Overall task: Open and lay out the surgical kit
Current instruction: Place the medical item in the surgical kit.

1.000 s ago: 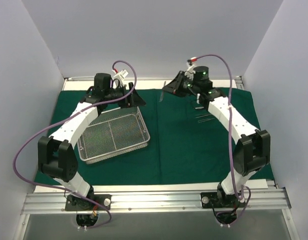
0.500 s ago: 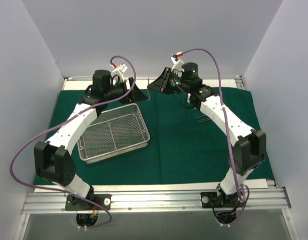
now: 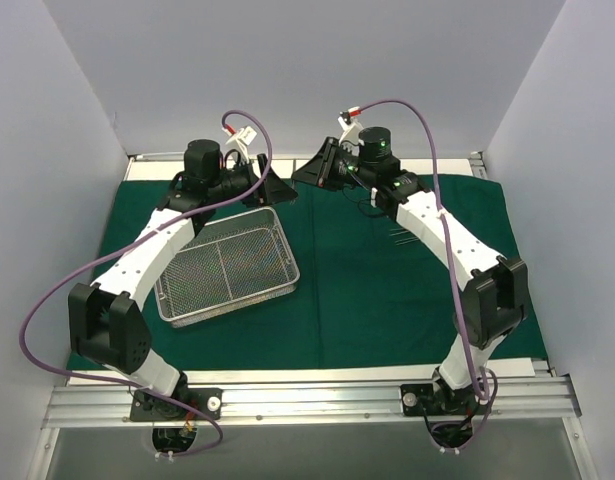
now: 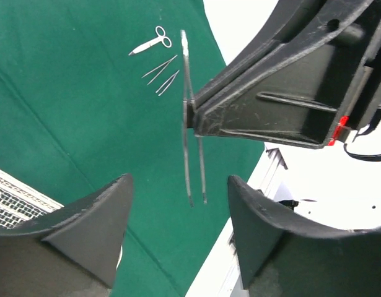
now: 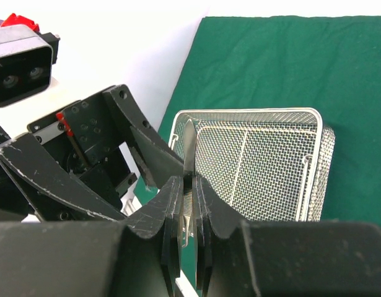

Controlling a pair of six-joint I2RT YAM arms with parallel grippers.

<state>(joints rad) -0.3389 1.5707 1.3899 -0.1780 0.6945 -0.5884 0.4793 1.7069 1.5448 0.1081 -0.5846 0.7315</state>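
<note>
The dark green cloth [image 3: 387,300] lies spread over the table. On its left part stands the silver wire-mesh tray [image 3: 227,265], with nothing in it. My right gripper [image 3: 309,172] is shut on long metal tweezers [image 4: 188,117], holding them in the air at the back middle. My left gripper [image 3: 279,190] faces it with jaws open, and its fingers [image 4: 97,232] flank the tweezers' tips without touching them. In the right wrist view the tweezers [image 5: 189,154] stick out from between the shut pads, in front of the tray [image 5: 264,161]. Small scissors [image 4: 152,43] and two thin tweezers [image 4: 160,69] lie on the cloth.
The two thin tweezers [image 3: 405,236] lie on the cloth under the right forearm. White table edge and a metal rail [image 3: 307,398] run along the near side. Grey walls close in on the left, back and right.
My right gripper has carried the tweezers leftwards to the left gripper. The left gripper has turned slightly toward it and its jaws have narrowed a little.
</note>
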